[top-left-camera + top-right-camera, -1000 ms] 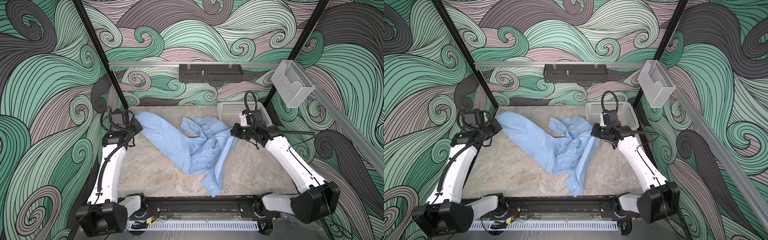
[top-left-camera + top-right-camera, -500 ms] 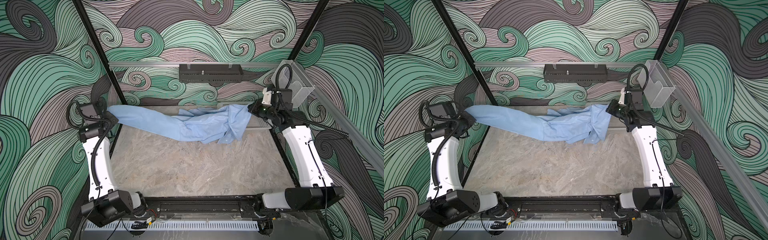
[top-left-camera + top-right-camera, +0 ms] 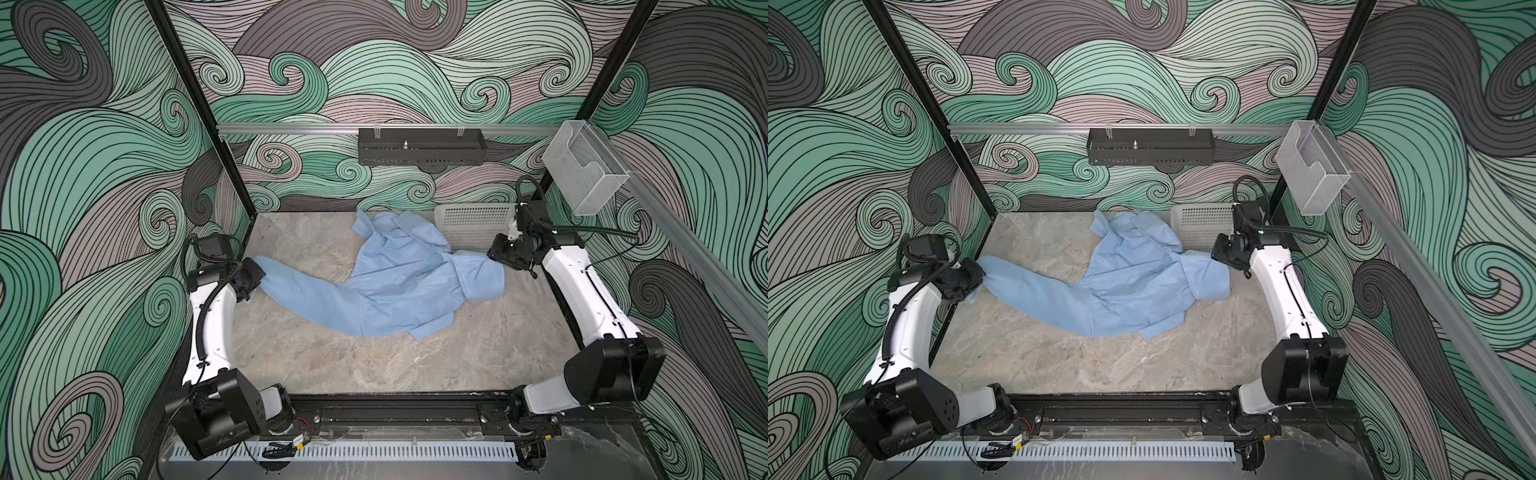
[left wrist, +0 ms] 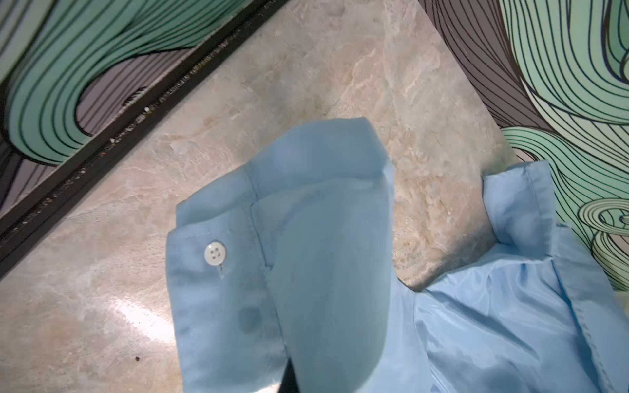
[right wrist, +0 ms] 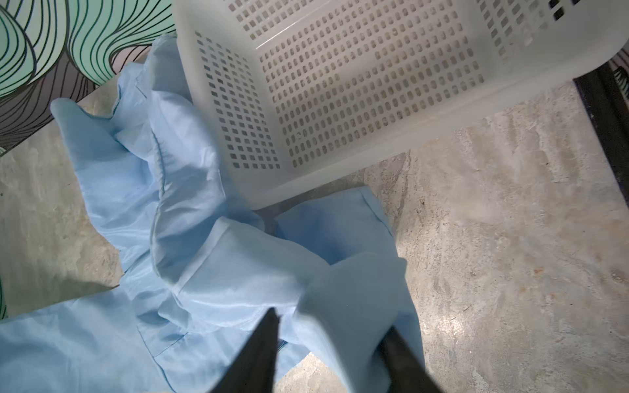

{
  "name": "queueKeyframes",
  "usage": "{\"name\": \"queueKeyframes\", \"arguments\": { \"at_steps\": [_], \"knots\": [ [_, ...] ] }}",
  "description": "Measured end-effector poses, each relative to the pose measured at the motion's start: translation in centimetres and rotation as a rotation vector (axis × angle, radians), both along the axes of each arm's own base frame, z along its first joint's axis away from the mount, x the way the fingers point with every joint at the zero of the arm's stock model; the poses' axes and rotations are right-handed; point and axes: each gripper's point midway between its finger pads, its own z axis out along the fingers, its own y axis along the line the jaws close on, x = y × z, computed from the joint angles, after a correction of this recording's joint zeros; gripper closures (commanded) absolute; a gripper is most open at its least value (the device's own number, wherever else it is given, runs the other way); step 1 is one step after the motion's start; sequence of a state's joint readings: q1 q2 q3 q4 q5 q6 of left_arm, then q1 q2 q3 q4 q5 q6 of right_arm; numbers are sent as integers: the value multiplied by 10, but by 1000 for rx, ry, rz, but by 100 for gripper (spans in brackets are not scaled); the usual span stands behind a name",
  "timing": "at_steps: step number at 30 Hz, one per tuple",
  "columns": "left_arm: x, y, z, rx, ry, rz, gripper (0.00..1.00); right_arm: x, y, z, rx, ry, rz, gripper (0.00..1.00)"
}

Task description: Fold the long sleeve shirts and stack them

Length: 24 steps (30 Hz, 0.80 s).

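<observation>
Pinching the cuffed end of one sleeve, the left gripper [image 3: 254, 275] is pressed together on the light blue shirt [image 3: 395, 286] at the left edge of the table [image 3: 374, 361]. The left wrist view shows the cuff [image 4: 218, 272] and one pale button [image 4: 214, 252] on it. From this grip the sleeve runs rightward to the crumpled body of the shirt, which lies mid-table and reaches toward the back wall. The white perforated basket [image 3: 473, 224] stands at the back right, with shirt fabric touching its near-left corner. At the right end of the shirt, the right gripper [image 5: 332, 323] has its fingers [image 5: 258, 354] spread apart, and a fold of the shirt lies loose between them.
</observation>
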<state>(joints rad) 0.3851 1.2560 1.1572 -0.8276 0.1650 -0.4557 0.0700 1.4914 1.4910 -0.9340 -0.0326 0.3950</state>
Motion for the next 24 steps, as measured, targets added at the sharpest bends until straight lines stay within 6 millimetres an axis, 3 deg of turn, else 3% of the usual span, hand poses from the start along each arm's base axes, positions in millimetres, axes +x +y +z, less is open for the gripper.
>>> {"name": "queueKeyframes", "arguments": {
  "at_steps": [3,6,7,9,12,14,17,19,24],
  "knots": [
    [0,-9,-9,-26,32,-30,100,-9,13,16,-54,-36,27,18],
    [1,-20,-14,-34,47,-69,100,-30,48,34,-78,-80,123,16],
    [0,-25,-16,-37,54,-87,95,-37,62,37,-76,-89,161,16],
    [-2,-36,-25,-44,78,-124,71,-54,91,33,-70,-87,239,16],
    [-10,-49,-41,-59,129,-164,34,-81,129,-1,-76,-6,344,17],
    [-15,-55,-45,-66,153,-181,17,-94,149,-34,-95,79,396,19],
    [-13,-61,-38,-55,143,-208,13,-105,175,-83,-133,196,451,22],
    [-3,-72,-23,-32,101,-250,13,-108,193,-114,-153,257,484,24],
    [36,-116,10,-10,-18,-376,13,-107,220,-164,-179,329,525,24]
  ]
}}
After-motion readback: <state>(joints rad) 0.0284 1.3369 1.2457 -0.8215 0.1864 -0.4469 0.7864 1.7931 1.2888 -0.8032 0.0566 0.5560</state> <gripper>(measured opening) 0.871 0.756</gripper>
